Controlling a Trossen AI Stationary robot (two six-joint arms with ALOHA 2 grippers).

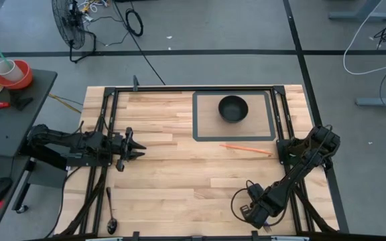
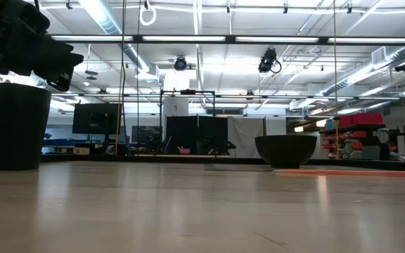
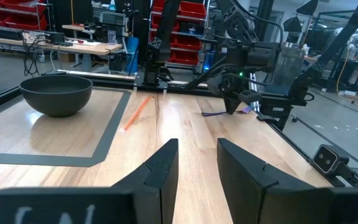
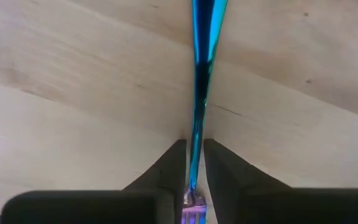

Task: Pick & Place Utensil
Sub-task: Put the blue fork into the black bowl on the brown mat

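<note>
On the wooden table, the right gripper straddles what looks like a slim iridescent blue utensil; nearby, black bowl, orange stick; left gripper stands slightly parted, empty.

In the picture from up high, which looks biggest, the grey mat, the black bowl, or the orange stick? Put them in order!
Largest to smallest, as seen from above:
1. The grey mat, far the biggest; the bowl sits on it.
2. The black bowl, round and wide.
3. The orange stick, longer than the bowl is wide, but very thin, so it covers the least.
</note>
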